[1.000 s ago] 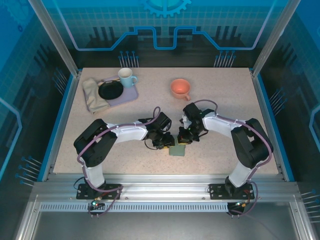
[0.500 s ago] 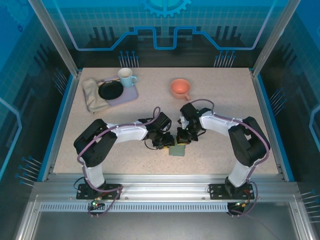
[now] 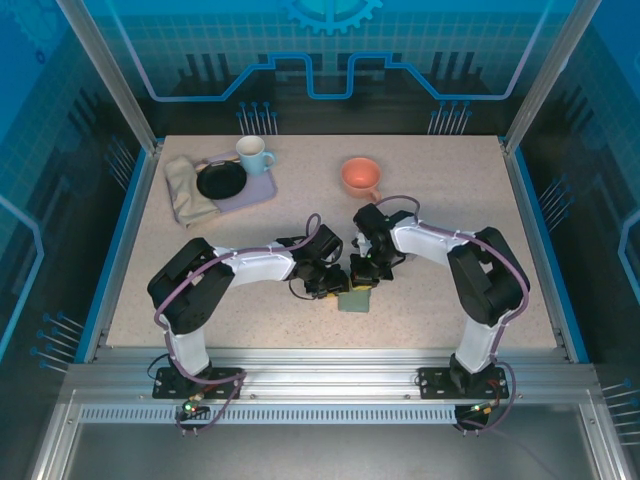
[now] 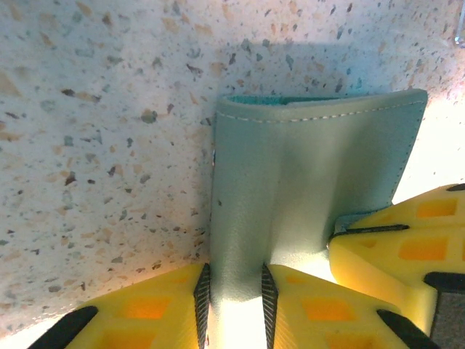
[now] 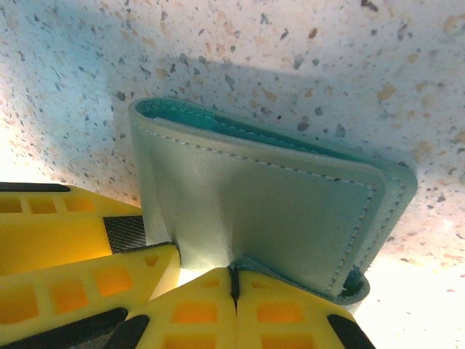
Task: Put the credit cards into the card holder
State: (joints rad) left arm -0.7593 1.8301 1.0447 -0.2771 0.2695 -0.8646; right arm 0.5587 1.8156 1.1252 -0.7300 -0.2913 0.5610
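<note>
The grey-green card holder (image 3: 354, 301) lies on the table between my two grippers. My left gripper (image 3: 331, 289) is shut on a thick fold of the card holder (image 4: 312, 182), and that gripper (image 4: 234, 291) has the leather bunched between its pads. My right gripper (image 3: 362, 281) pinches a thin flap at the edge of the card holder (image 5: 276, 211), and that gripper (image 5: 234, 280) has its fingers pressed together. A teal edge (image 5: 240, 127) shows in the holder's mouth; I cannot tell whether it is lining or one of the credit cards.
At the back left a lavender tray (image 3: 262, 188) carries a black plate (image 3: 221, 181) and a teal mug (image 3: 252, 154), with a beige cloth (image 3: 186, 188) beside it. An orange cup (image 3: 360, 176) stands just behind the right arm.
The right arm's elbow and forearm have swung left, and its gripper has shifted slightly left. The left arm and the card holder have stayed in place.
</note>
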